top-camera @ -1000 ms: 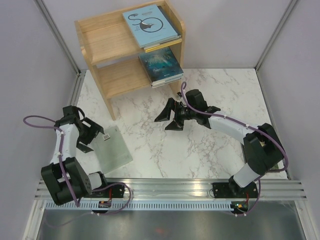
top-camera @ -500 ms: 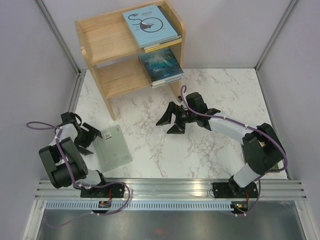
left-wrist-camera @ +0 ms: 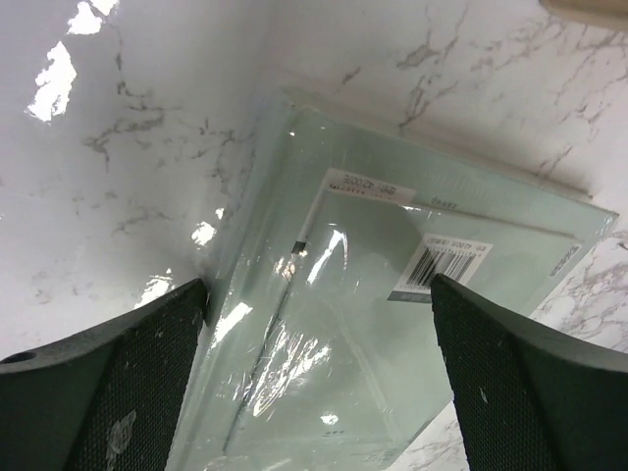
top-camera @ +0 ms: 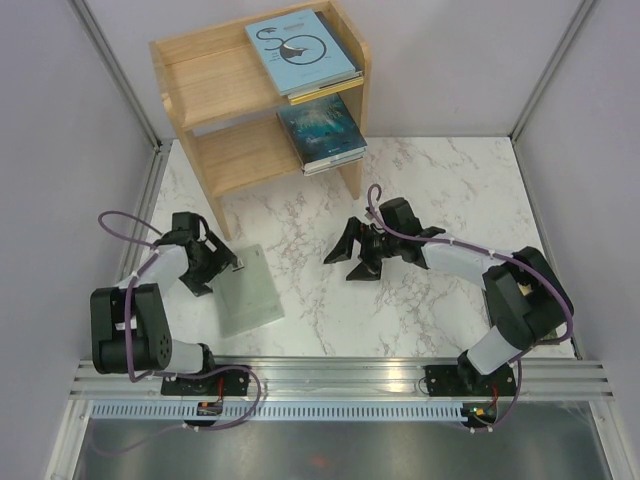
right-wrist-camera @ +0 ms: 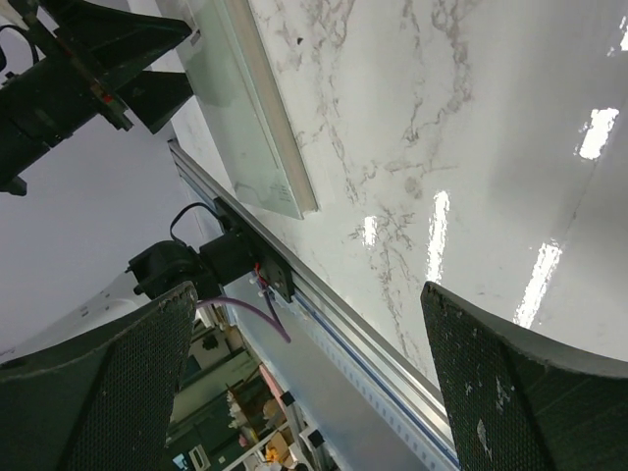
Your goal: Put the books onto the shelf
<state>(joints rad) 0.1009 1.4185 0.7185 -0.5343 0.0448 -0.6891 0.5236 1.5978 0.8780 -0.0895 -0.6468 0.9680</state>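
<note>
We see a white marbled desk (top-camera: 430, 190) with a pale wooden shelf (top-camera: 200, 90) standing at its far left edge, two tiers between solid side panels. On the right half of the top tier lies a light blue book (top-camera: 300, 52) with a black swirl on its cover. It sits on at least one more book, whose edge shows beneath it. Directly below, on the right half of the lower tier, a teal book (top-camera: 322, 128) tops another small stack.

One pale green book (top-camera: 252, 295) lies flat on the desk near the front left, close to the shelf. It is wrapped in shiny clear film, with a barcode sticker (left-wrist-camera: 444, 263) facing up.

The left claw (top-camera: 222, 272) is over the far left corner of this book, its jaws spread wide. From its wrist view, one finger stands beside the book's edge and the other over the cover. We cannot tell whether either finger touches it.

The right claw (top-camera: 346, 258) is near the middle of the desk, wide open and holding nothing, pointing left towards the pale green book.
</note>
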